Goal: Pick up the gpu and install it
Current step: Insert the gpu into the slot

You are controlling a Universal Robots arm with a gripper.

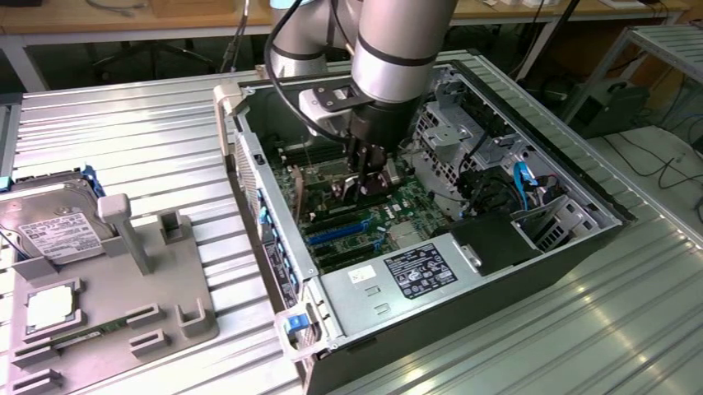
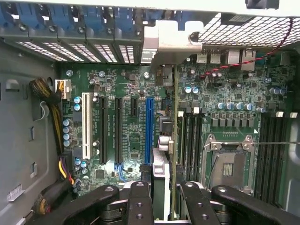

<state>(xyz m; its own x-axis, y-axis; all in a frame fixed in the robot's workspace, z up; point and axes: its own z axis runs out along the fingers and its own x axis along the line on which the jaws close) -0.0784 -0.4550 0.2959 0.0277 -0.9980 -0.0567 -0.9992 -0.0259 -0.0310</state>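
Grey-and-silver tubular robot arm [image 1: 401,41] drops steeply into an open black-and-silver metal PC case [image 1: 571,239] lying on its side. The wrist points straight down at the board inside. The black gripper [image 1: 370,188] sits low, near the case's middle. Its two black fingers [image 2: 139,201] are clamped on the gpu [image 2: 163,183], a thin flat card seen edge-on. A silver bent-metal bracket caps the card's end nearest the case's rear slot wall.

The card stands upright over the green motherboard [image 2: 133,75], just beside a long blue plastic slot [image 2: 149,129], between it & the black memory slots [image 2: 190,140]. Can't tell if its lower edge touches the board.

Writing: a black-and-white sticker on the silver PSU box [image 1: 417,270], at the case's near end, has print too small to read. Same for the white label on the boxy silver hard drive [image 1: 49,226], outside the case on the ext. view's left.

Textures:
- The drive rests in a matte grey moulded fixture [image 1: 132,304].
- The tabletop [image 1: 143,132] under the case is shiny ribbed metal.
- Inside the case are a white plastic slot [image 2: 86,125], a square metal CPU socket [image 2: 229,166] & a yellow-and-black cable bundle [image 2: 56,108].
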